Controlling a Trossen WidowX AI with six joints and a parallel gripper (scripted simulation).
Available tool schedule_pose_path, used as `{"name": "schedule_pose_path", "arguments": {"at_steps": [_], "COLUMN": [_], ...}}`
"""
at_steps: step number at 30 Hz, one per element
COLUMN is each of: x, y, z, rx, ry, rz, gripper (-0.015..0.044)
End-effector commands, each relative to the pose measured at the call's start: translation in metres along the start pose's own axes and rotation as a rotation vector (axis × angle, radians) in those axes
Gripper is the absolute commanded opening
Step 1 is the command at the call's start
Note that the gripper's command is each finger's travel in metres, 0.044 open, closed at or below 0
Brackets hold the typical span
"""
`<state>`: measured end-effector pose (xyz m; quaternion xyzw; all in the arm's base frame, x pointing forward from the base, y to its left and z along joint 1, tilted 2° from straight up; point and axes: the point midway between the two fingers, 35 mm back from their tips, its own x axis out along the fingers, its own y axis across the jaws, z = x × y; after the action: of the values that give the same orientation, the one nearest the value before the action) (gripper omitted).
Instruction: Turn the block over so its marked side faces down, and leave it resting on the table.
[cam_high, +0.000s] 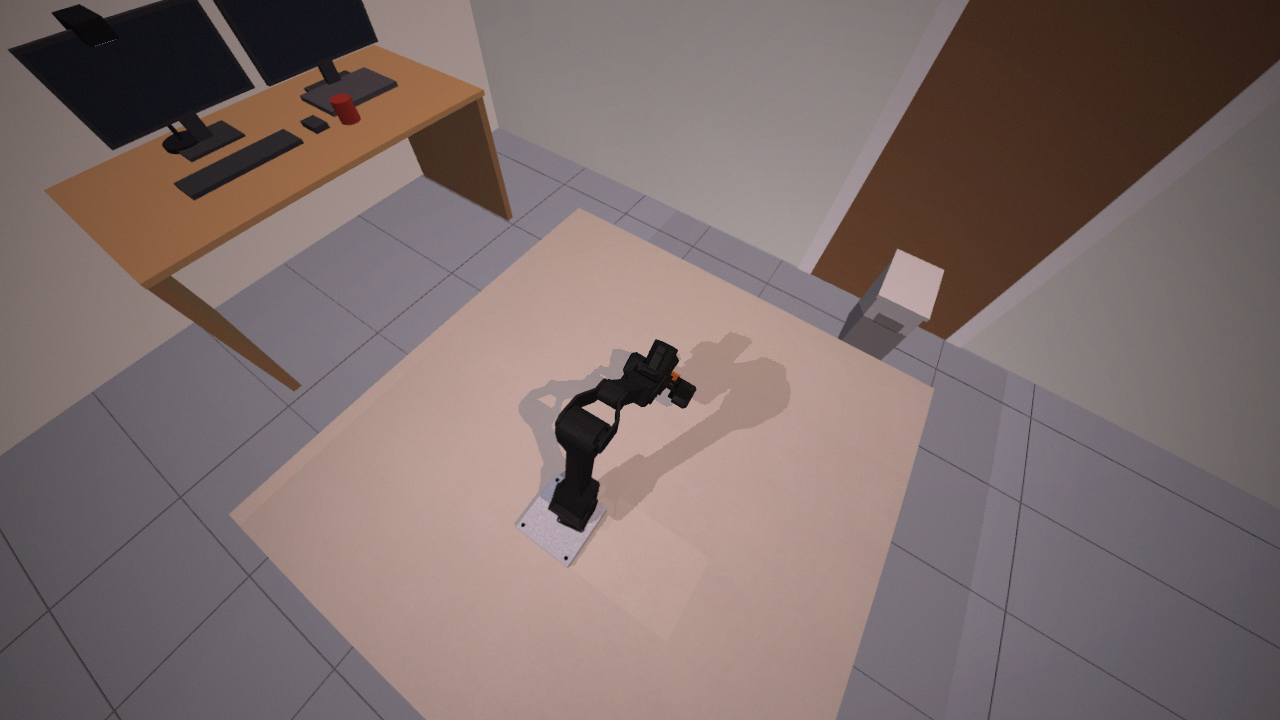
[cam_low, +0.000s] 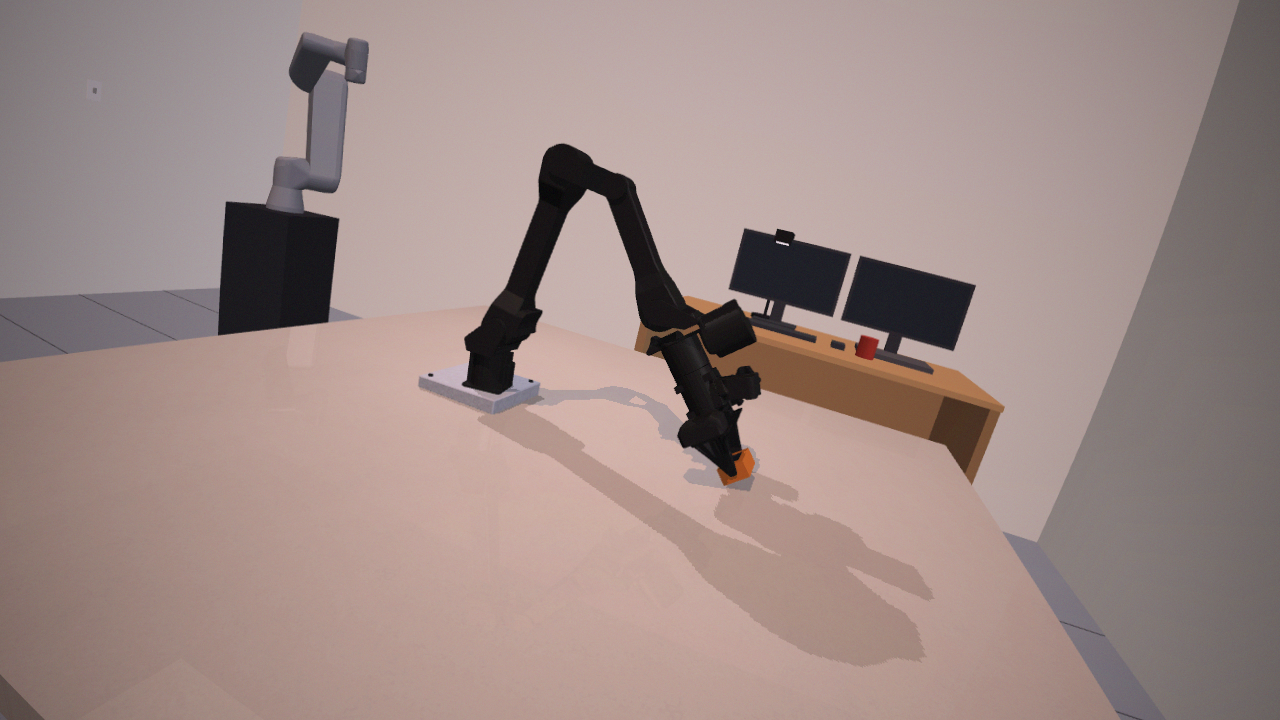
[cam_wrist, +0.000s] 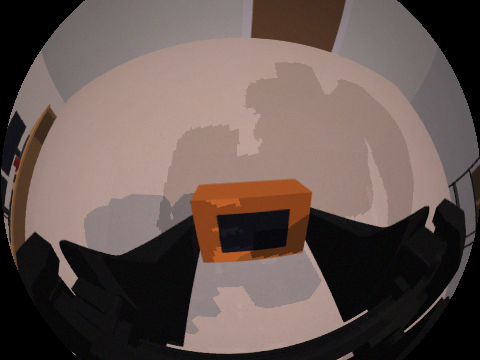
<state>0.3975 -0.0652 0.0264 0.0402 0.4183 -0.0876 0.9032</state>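
Observation:
The orange block (cam_wrist: 252, 223) (cam_low: 737, 465) (cam_high: 673, 373) has a dark square mark on one face. In the wrist view that marked face points toward the camera. My gripper (cam_wrist: 251, 218) (cam_low: 729, 458) is shut on the block, one black finger on each side. The gripper is tilted, and the block is tipped with it, low over the table (cam_low: 358, 537). I cannot tell whether a lower corner of the block touches the table. In the top view the arm hides most of the block.
The arm's grey base plate (cam_high: 561, 530) (cam_low: 478, 391) is bolted on the table. A wooden desk (cam_high: 223, 197) (cam_low: 859, 380) with monitors and a red cup stands off the table. A grey arm on a black pedestal (cam_low: 277, 268) stands behind. A white box (cam_high: 895, 300) is on the floor.

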Motion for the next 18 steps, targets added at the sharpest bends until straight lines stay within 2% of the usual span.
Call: {"name": "schedule_pose_path", "arguments": {"at_steps": [1, 18], "x": [0.008, 0.016], "y": [0.000, 0.000], "z": [-0.001, -0.012], "rx": [0.000, 0.000], "ry": [-0.063, -0.319], "rz": [-0.003, -0.003], "gripper": [0.0000, 0.0000]}}
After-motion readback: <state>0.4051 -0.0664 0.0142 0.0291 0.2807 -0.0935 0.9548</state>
